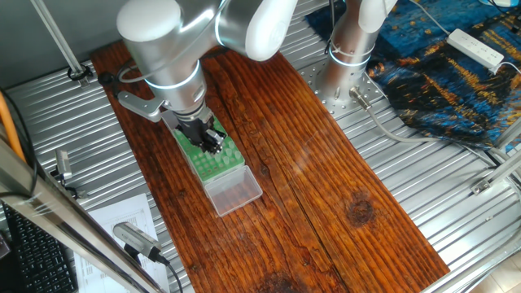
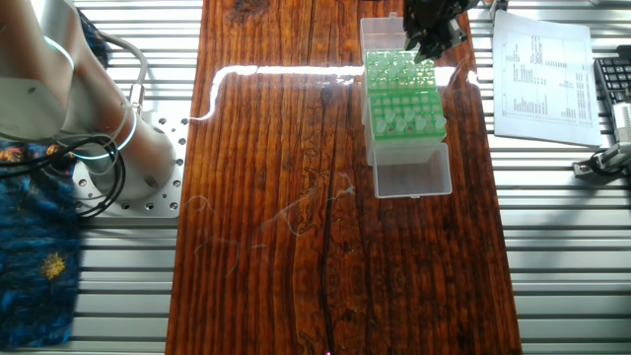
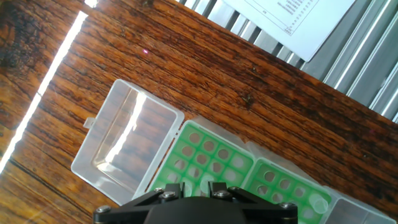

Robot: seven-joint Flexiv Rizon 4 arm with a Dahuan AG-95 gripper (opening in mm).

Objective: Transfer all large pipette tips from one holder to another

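Observation:
Two green racks stand end to end on the wooden board, one [image 2: 394, 69] under the hand and one [image 2: 409, 116] beside it. Pale large pipette tips [image 2: 412, 120] sit wide end up in the second rack, and one tip [image 3: 319, 203] shows in the hand view. My gripper [image 1: 213, 142] [image 2: 426, 47] hangs high over the first rack [image 3: 199, 152], fingertips well above its holes. In the hand view the gripper [image 3: 196, 183] shows only its finger [image 3: 217, 186] bases, a narrow gap apart with something pale between; the tips are hidden.
Clear hinged lids lie open at both ends of the racks [image 2: 412, 176] [image 2: 383, 35] [image 3: 127, 146]. A printed sheet [image 2: 542, 69] and a keyboard [image 2: 616, 84] lie beside the board. The arm's base [image 2: 118, 158], blue cloth [image 1: 456, 73] and a power strip [image 1: 476, 47] sit beyond.

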